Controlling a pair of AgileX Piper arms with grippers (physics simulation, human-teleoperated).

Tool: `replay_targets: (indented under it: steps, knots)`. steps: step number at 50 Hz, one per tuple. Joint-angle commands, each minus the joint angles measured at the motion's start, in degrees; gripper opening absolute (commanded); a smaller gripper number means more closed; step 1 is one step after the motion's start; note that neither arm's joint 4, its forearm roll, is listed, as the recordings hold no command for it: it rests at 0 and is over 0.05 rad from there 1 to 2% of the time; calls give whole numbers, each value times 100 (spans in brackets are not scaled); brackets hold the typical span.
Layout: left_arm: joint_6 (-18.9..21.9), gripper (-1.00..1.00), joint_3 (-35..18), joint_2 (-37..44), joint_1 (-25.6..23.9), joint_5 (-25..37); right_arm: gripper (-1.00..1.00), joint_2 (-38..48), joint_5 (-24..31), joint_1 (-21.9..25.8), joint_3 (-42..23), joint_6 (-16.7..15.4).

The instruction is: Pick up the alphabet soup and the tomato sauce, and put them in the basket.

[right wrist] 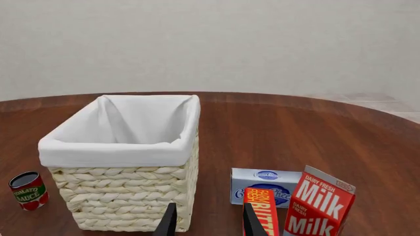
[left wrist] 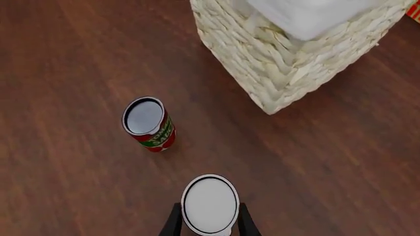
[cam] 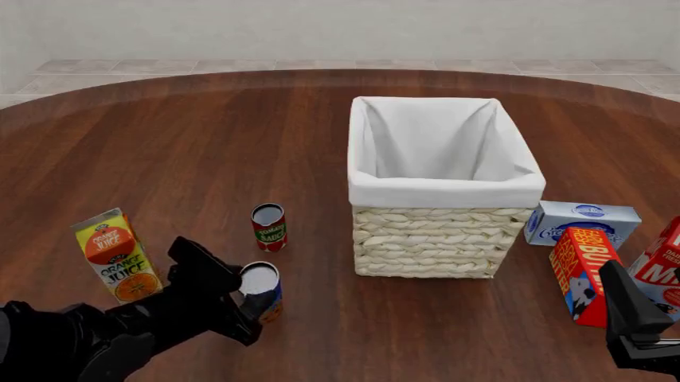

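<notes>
The alphabet soup (left wrist: pixel 210 204) shows its silvery-white top between the two fingers of my left gripper (left wrist: pixel 210 225), which press on both its sides; I cannot tell if it is off the table. From the front, that gripper (cam: pixel 253 306) holds the blue-and-orange can (cam: pixel 263 288) at the near left. The tomato sauce (cam: pixel 269 227) stands upright just beyond it, also seen as a red-and-green can (left wrist: pixel 149 123) (right wrist: pixel 28 191). The basket (cam: pixel 447 191) sits in the middle, white lining inside. My right gripper (right wrist: pixel 207 222) hangs open near the basket's front right corner.
An orange juice carton (cam: pixel 117 255) stands at the near left. Right of the basket lie a blue-and-white box (cam: pixel 582 223), a red butter box (cam: pixel 582 274) and a milk carton (cam: pixel 664 267), close to my right arm (cam: pixel 632 318).
</notes>
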Motion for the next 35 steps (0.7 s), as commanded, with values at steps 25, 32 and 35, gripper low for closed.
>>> replay_targets:
  steps: [25,32,35]
  knots:
    - [60,-100,-53,-490,19,443,100,-11,5,32,0,-12]
    - [125,-100,-115,-962,51,835,100,-13,5,55,0,-18]
    - [135,-100,-132,-1155,45,987,100,-19,9,56,0,-8]
